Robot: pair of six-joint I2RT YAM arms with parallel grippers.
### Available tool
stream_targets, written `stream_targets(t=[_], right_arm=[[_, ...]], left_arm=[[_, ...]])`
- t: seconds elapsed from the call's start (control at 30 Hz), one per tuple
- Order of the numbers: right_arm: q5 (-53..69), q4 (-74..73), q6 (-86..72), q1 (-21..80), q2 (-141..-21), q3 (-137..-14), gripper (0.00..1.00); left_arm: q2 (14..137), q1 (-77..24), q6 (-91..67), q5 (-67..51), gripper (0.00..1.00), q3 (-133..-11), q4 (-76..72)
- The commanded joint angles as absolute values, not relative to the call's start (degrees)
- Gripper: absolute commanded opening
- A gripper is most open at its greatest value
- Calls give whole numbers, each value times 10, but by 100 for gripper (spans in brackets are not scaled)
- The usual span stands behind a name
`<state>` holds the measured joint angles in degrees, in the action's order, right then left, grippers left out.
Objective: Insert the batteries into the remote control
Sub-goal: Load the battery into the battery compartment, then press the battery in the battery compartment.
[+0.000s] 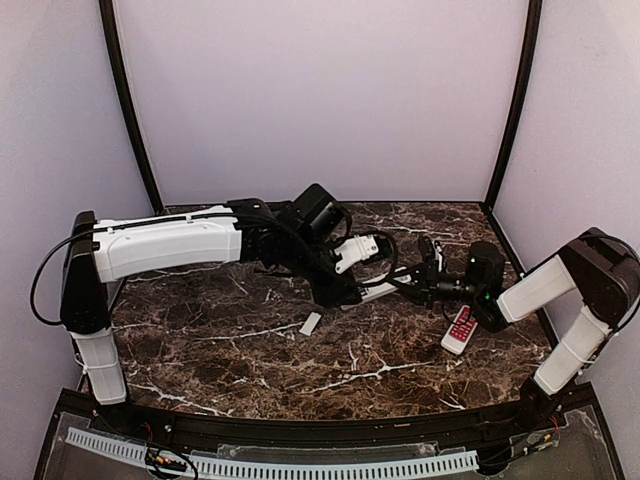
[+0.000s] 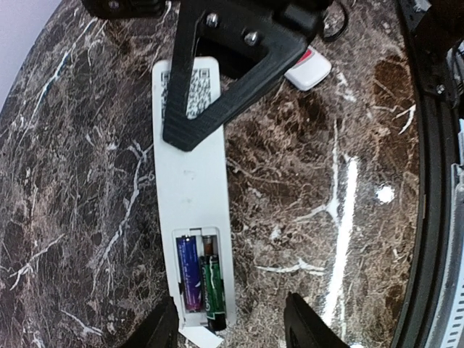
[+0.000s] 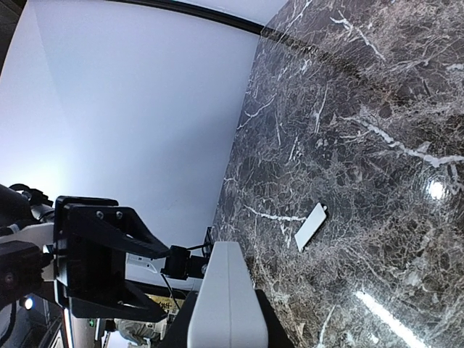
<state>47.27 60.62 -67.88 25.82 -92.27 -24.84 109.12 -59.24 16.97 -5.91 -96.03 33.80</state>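
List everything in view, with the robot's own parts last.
remote control: one, white, mid-table, back up, battery bay open
batteries: two, one blue and one green, side by side in the bay
cover: one, white, loose on the table on the near side of the remote control
red-and-white remote: one, right part of the table
table: one, dark marble with white veins
left gripper: black, open, fingers either side of the battery end
right gripper: black, shut on the remote control's other end
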Motion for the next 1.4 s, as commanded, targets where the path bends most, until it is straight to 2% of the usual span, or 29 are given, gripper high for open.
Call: stream_targets(t=[0.0,0.17,0.2,0.27,0.4,0.57,0.73,0.93,1.37], right_arm=[[473,642,-683,261,-920,-250,0],[498,644,-685,258,-919,-251,0],[507,645,-687,256,-919,-253,0],[527,638,-686,255,-917,-257,0],[567,574,-664,256,-898,-266,0],[613,451,-600,256,-868,-299,0],[649,384,-568,257,-861,-328,0],[673,380,-572,261,-872,-340,0],[686,391,-580,276,-883,-345,0]], left_arm=[[1028,-574,144,-116,50,-930,305],[947,-531,173,-205,42,-824,238],[934,-528,206,-216,39,-804,210],[890,-527,274,-234,37,-716,169],[824,-527,368,-253,35,-634,108],[818,-538,444,-293,36,-631,139],[831,-579,485,-267,34,-642,161],[844,-598,506,-255,25,-660,166],[888,-614,524,-235,22,-690,177]])
